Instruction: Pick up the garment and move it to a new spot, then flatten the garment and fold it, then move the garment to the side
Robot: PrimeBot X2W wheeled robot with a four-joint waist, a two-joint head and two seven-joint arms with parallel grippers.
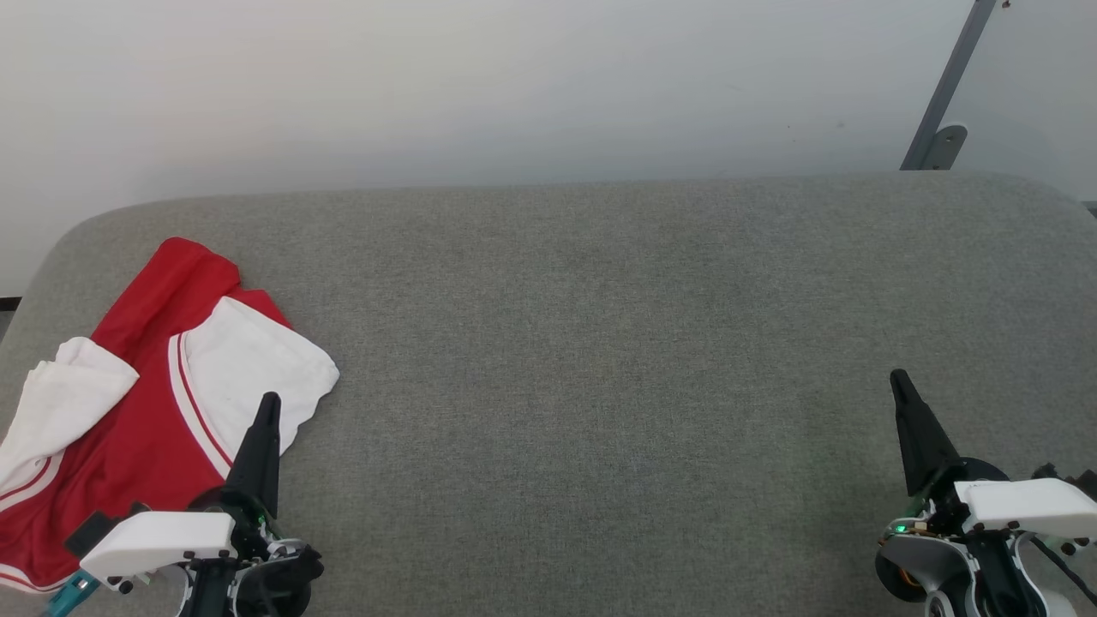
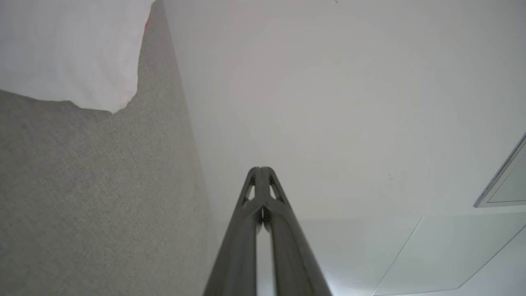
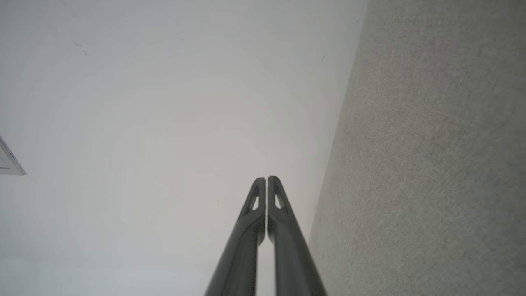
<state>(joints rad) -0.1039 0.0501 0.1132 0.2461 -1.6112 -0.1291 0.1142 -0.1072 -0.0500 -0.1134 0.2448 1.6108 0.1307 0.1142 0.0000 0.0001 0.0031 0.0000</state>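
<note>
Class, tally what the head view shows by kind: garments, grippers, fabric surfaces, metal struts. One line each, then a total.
garment: 1
Grippers: 2, left gripper and right gripper
grey fabric surface: 1
metal strut: 1
Total: 5

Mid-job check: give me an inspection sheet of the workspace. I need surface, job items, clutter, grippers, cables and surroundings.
Surface: grey fabric-covered table with rounded far corners.
Job's things: red garment with white sleeves and striped trim, lying crumpled at the table's near left, not yet flattened.
Clutter: nothing seen.
Grippers: left gripper has its fingers shut and holds nothing; in the left wrist view a white sleeve edge lies off to one side of it. Right gripper has its fingers shut and empty over the table's near right.
Cables: a thin dark cable runs by the right wrist.
Surroundings: plain white wall behind the table; grey metal strut at upper right.
</note>
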